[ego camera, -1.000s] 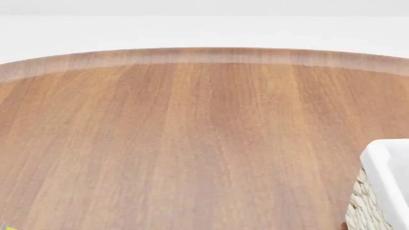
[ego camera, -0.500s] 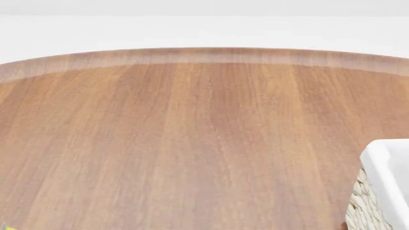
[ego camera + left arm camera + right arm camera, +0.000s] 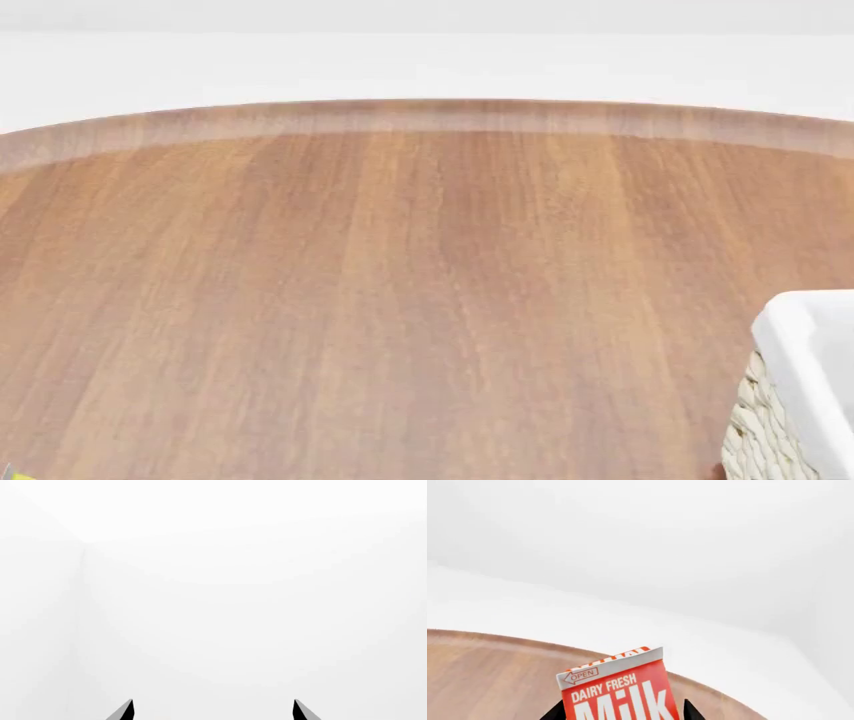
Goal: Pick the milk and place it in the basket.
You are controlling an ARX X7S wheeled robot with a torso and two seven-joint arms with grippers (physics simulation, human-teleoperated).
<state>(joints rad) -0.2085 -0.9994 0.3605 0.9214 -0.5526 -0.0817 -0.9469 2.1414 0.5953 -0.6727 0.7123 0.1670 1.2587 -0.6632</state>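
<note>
We see the milk (image 3: 620, 692) between the black jaws of the right gripper (image 3: 622, 711), its top red with white lettering and a pale grey ridge. The desk (image 3: 400, 300) is reddish-brown wood with lengthwise grain. The basket (image 3: 801, 400) is cream weave under white cloth.

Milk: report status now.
Right gripper astride milk, grip unconfirmed. Left gripper open, empty. Basket corner at head view's right. Nothing seen blocking.

Matt wooden table (image 3: 400, 300), woven wicker basket (image 3: 767, 440)
</note>
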